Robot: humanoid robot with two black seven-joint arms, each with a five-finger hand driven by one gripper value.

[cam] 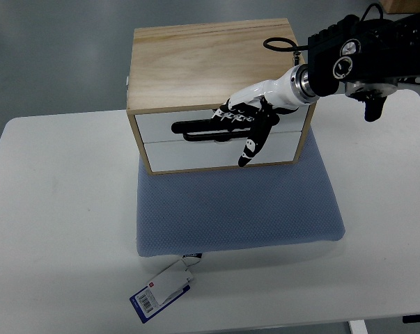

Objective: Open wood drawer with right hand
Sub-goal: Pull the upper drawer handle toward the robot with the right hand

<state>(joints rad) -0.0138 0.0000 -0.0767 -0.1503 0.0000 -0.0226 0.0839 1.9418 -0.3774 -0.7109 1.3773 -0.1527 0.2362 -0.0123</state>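
My right hand (248, 122) (black-and-white, fingers curled) gripped the black handle (196, 127) of the pale wooden two-drawer box (210, 62).

white table (56, 229), blue cushion (237, 209), barcode tag (161, 292)

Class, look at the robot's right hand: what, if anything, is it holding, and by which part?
The right hand has its fingers at the black handle of the wooden box's upper drawer; whether they actually clasp it cannot be told.
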